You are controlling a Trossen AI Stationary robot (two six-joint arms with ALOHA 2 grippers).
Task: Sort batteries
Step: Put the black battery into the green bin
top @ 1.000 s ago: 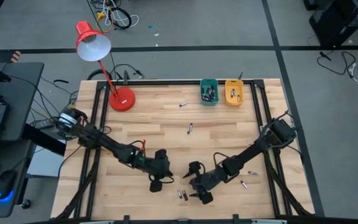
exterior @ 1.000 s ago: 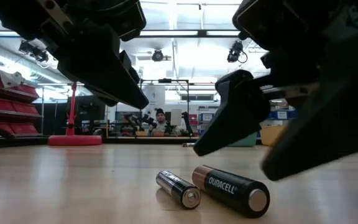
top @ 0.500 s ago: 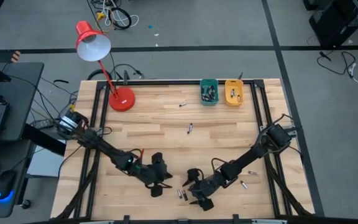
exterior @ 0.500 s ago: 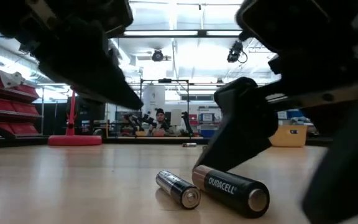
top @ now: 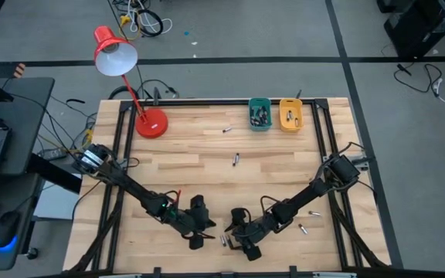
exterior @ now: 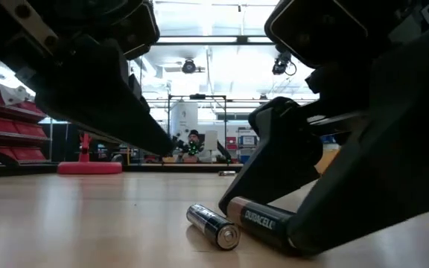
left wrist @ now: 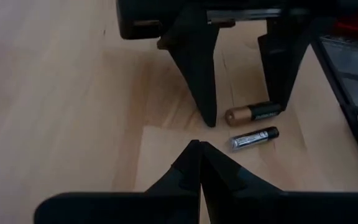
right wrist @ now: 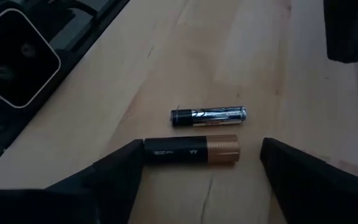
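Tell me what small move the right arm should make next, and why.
Probably close the right gripper on the thicker copper-topped battery. Its fingers straddle that cell's two ends at table level, jaws open, one finger at the black end and a gap left at the copper end. The thinner battery beside it lies outside them. The left gripper waits shut nearby.

High view: overhead, straight down on the whole table point(top: 207, 154). Low view: tabletop height at the near edge, facing the far room. Wrist views: close above the wood. Low and both wrist views share two batteries point(exterior: 248, 223) point(left wrist: 253, 124) point(right wrist: 201, 134).
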